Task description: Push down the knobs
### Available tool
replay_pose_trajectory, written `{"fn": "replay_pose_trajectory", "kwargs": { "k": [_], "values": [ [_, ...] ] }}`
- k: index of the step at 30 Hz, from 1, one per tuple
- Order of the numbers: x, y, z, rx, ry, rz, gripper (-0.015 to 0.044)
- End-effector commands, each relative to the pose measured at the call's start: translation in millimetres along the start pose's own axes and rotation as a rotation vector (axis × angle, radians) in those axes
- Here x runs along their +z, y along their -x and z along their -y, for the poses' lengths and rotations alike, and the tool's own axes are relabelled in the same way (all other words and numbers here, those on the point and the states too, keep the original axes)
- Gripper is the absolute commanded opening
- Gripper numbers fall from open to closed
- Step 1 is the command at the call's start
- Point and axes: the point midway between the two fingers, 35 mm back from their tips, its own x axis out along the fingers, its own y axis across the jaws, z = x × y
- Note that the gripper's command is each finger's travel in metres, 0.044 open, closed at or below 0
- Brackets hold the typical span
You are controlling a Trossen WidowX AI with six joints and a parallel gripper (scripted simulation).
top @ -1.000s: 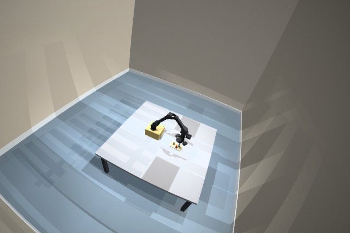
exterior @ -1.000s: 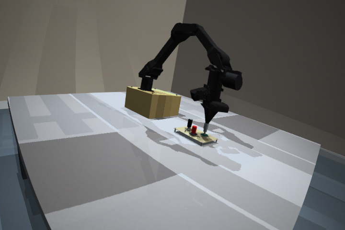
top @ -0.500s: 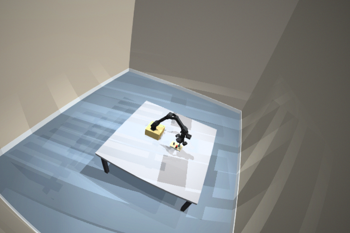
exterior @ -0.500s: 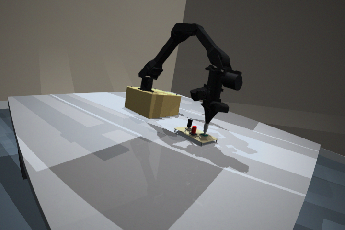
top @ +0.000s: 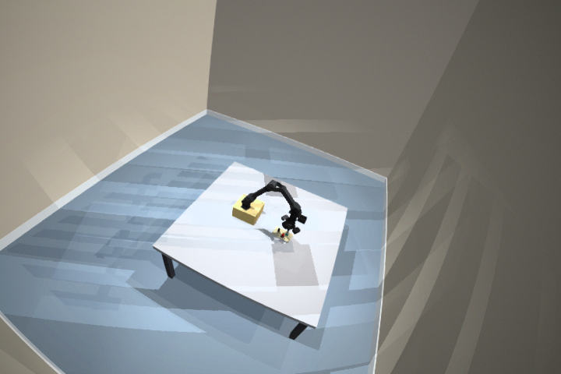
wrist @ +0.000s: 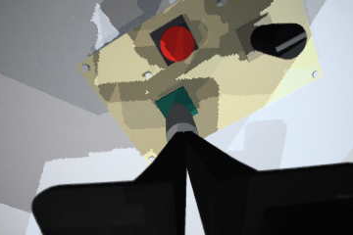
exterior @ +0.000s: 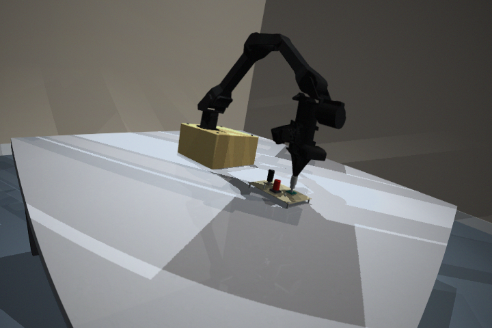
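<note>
White table (top: 219,264) (exterior: 119,231) beneath 1 circuit board (top: 276,232) (exterior: 298,198) (wrist: 243,103). Fingertips of the gripper (top: 288,230) (exterior: 295,174) (wrist: 184,133), closed together, stand directly above the grey knob (top: 287,232) (exterior: 293,182) (wrist: 180,119), in line for a downward push.

a bare-walled room with a blue floor (top: 228,324) and a robot arm's work table (top: 219,246) (exterior: 119,231).
</note>
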Motion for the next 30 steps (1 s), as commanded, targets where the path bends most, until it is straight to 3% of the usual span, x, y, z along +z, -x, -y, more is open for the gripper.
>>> {"fn": "replay_pose_trajectory", "kwargs": {
  "k": [1,30],
  "values": [
    [0.3,-2.8,-0.9,0.005,-0.003,0.004,0.0000],
    [0.4,-7.3,-0.9,0.005,-0.003,0.004,0.0000]
  ]
}}
